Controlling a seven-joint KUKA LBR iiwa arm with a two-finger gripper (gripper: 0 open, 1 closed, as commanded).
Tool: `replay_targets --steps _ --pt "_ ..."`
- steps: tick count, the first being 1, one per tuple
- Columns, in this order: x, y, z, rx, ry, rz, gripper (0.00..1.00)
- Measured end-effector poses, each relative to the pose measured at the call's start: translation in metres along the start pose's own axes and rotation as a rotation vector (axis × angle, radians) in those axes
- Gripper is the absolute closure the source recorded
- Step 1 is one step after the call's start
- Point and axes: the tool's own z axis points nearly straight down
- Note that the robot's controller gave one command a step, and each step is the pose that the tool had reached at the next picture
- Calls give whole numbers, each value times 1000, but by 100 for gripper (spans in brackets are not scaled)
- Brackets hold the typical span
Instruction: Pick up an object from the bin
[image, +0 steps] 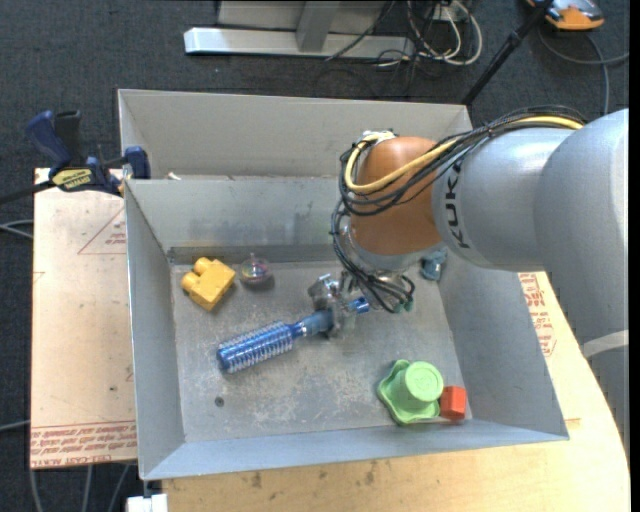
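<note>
The blue plastic hairbrush (262, 345) lies on the floor of the grey metal bin (155, 340), a little left of the middle of the frame. It lies slantwise, with its bristled head pointing to the lower left and its smooth handle rising toward the centre. The claw (335, 300) is down inside the bin at the centre of the frame, right at the upper right tip of the handle. Its metal parts sit so close to the handle that I cannot tell whether they touch it, nor whether the claw is open or closed, nor whether it has hold of anything. Above the claw, the rounded orange cover (395, 200) on the wrist joins the thick grey arm (530, 190), which comes in from the right of the frame. A yellow plastic block (208, 281) rests near the bin's back left corner, and a small round greyish object (257, 272) sits just to its right. Both are well apart from the brush. In the lower right of the bin lies a green round plastic piece (411, 390), with a small orange block (453, 402) touching its right side. A small blue-grey thing (432, 266) shows just right of the cover, near the bin's right wall.
</note>
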Motion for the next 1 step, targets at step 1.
replay_targets --steps 1 --pt "-25 -22 -168 4 -7 -241 100"
